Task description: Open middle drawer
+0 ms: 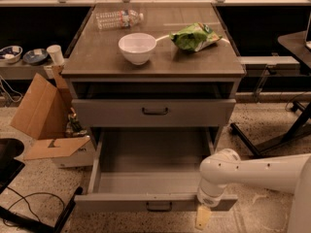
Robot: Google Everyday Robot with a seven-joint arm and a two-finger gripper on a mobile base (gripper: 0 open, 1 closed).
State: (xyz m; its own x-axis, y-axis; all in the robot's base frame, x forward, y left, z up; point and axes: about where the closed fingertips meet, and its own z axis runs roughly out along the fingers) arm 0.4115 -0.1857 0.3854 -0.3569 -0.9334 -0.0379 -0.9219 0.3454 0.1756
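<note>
The middle drawer (pixel 121 202) is pulled far out of the grey cabinet. Its low front panel faces me, with a small dark loop handle (pixel 159 206) at its centre. Its deep grey tray holds nothing. My gripper (pixel 203 218) hangs from the white arm (pixel 252 174) just in front of the drawer's front panel. It is to the right of the handle, near the floor, and is not touching the handle. The drawer above (pixel 153 112) is closed.
On the cabinet top stand a white bowl (pixel 137 47), a green chip bag (pixel 195 36) and a lying water bottle (pixel 119 19). An open cardboard box (pixel 43 115) sits on the floor at the left, with cables (pixel 29 212) in front. A table leg (pixel 272 140) stands at the right.
</note>
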